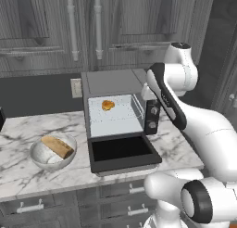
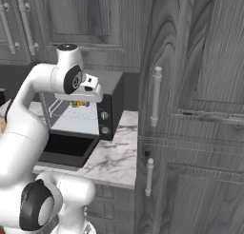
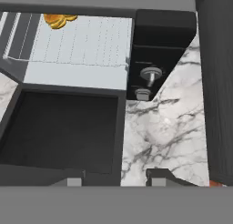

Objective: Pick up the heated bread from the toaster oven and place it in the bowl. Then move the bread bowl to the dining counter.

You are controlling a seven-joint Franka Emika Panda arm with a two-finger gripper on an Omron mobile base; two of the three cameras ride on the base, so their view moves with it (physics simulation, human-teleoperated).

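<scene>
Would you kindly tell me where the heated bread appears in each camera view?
Left base view: heated bread at centre, back of the toaster oven rack.
Right base view: upper left, partly behind the arm.
Hand view: top left.
Shared landmark: the open black oven door.

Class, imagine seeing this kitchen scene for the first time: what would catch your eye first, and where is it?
The toaster oven stands open on the marble worktop, its black door dropped flat. The small golden heated bread sits far back on its rack. Left of the oven, the bowl holds a tan baguette-like piece.
</scene>
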